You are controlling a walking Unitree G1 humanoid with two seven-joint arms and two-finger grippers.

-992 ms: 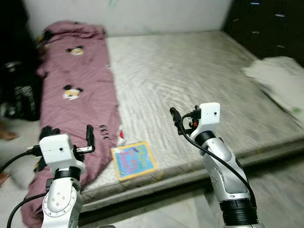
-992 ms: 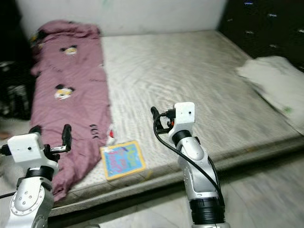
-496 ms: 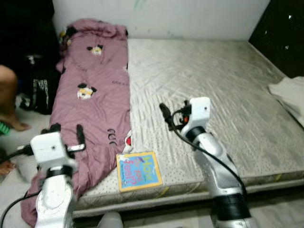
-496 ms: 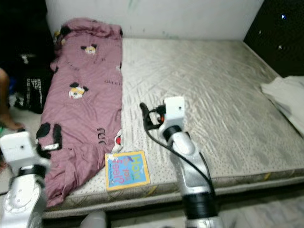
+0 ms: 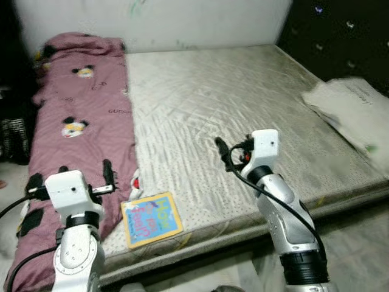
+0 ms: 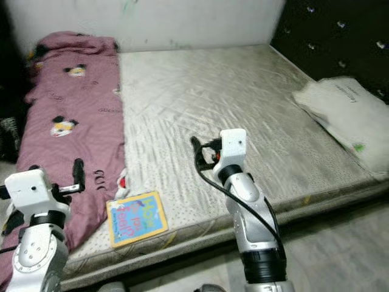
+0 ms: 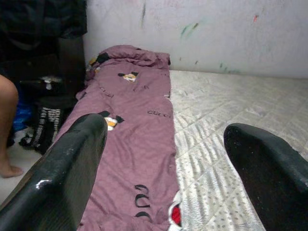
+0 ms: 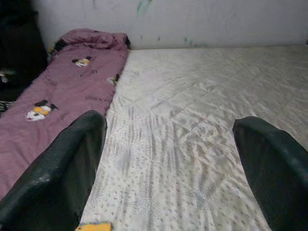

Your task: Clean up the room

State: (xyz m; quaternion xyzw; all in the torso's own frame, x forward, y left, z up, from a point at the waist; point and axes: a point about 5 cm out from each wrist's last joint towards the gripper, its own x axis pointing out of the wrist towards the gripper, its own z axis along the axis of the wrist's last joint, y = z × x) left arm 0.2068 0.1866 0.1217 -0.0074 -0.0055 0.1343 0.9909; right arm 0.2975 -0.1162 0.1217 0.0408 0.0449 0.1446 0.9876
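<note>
A maroon blanket (image 5: 73, 115) with cartoon prints lies along the left side of the bare grey mattress (image 5: 243, 91). A blue and yellow book (image 5: 149, 218) lies flat near the mattress's front edge, beside the blanket's lower end. A white pillow (image 5: 352, 112) rests on the mattress's right edge. My left gripper (image 5: 70, 174) hovers open over the blanket's lower end with nothing between its fingers (image 7: 72, 163). Over the middle front of the mattress, right of the book, my right gripper (image 5: 225, 153) is held open and holds nothing.
A pale wall (image 5: 182, 18) runs behind the mattress. A dark studded panel (image 5: 346, 36) stands at the back right. A black bag (image 7: 43, 122) and a person's bare leg (image 7: 7, 125) are on the floor left of the blanket. Grey floor (image 5: 364, 243) lies in front.
The whole picture has shifted, so the camera has turned; the pillow is further into view at the right. Both arms have moved along with the camera and both grippers stay open.
</note>
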